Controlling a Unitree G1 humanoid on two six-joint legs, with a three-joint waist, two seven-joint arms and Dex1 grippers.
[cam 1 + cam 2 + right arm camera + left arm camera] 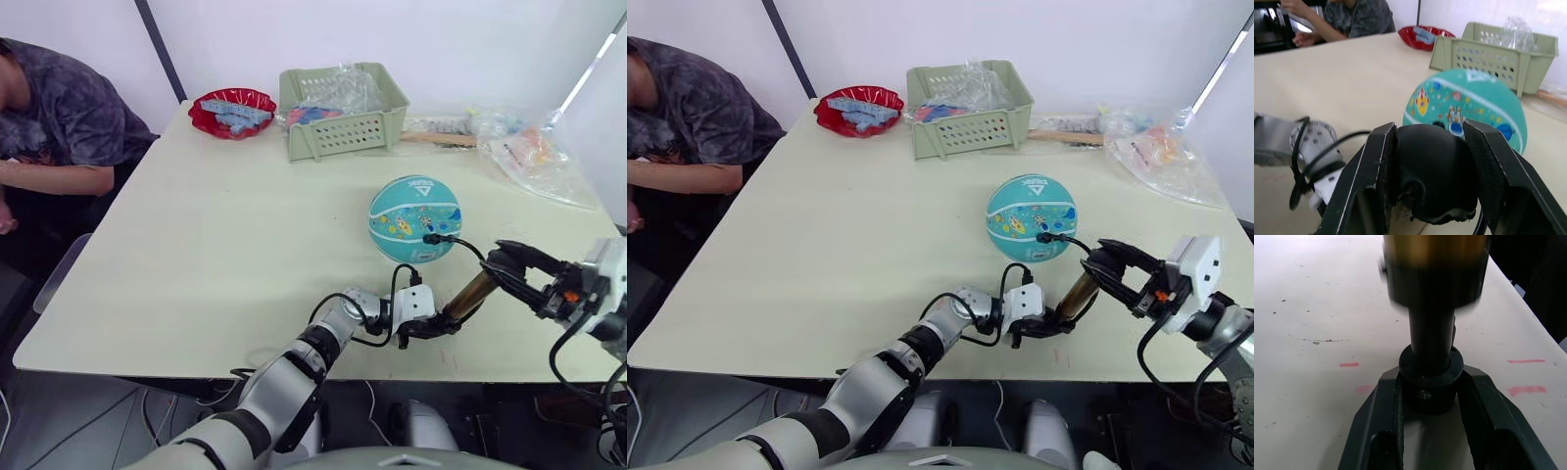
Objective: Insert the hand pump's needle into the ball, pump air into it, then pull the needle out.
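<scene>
The hand pump (470, 296) sits low and right of middle, slanted above the table (216, 245). The left tool (423, 328) squeezes its lower end; the right tool (509, 262) squeezes its top. Its needle (431, 238) touches the ball (413, 217).

A lab: bare table (196, 245), white walls (470, 39), person (59, 117) seated alongside.

Ball (414, 218) on table (196, 264), basket (341, 108) behind it.

Bright even room light, soft shadows; hand pump (1435, 264) close-up blurred, perhaps motion, bkgd soft.
</scene>
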